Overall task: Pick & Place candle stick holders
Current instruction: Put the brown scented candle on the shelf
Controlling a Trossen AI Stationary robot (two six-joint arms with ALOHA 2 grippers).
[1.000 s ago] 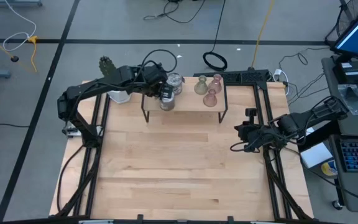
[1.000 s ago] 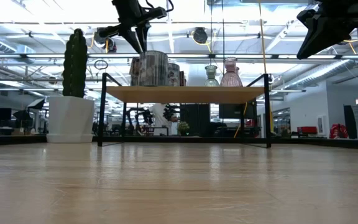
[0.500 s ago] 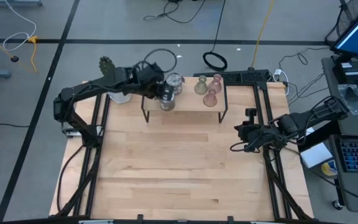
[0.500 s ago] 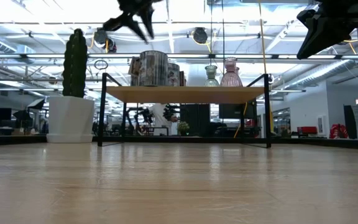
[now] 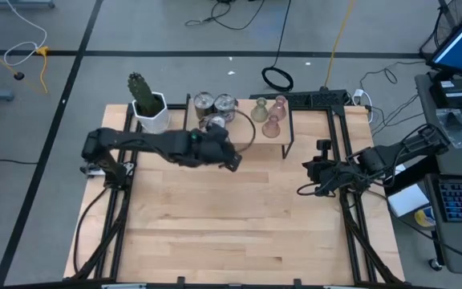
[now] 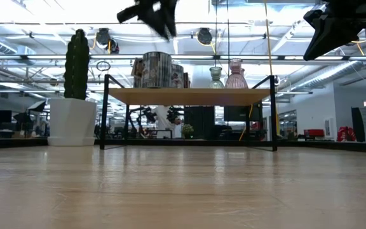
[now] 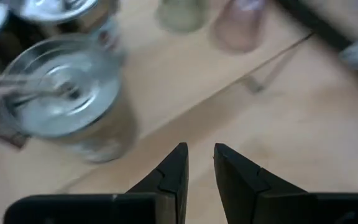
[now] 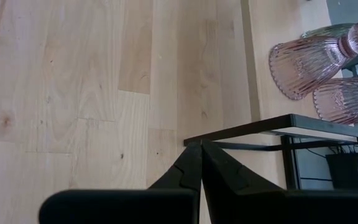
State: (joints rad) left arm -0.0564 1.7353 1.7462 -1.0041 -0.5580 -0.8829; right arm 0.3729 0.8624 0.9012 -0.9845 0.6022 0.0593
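Three silver mottled cups stand on their bases at the left end of a small black-legged wooden shelf at the table's far side. An olive-green holder and two pale pink holders stand at its right end. My left gripper hovers just near of the shelf, empty, its fingers a narrow gap apart, with the nearest silver cup beyond them. My right gripper waits shut and empty at the table's right side, facing the pink holders.
A white pot with a green cactus stands on the table left of the shelf. Bare wooden table spreads from the shelf to the near edge. Black frame rails run along both sides. Cables lie on the floor beyond the far edge.
My left gripper has drawn back from above the silver cups on the shelf, toward the table's near edge and a little right, and now hangs off the shelf's front. The arm has swung down across the table and uncovered the cactus pot. The holders have stayed in place.
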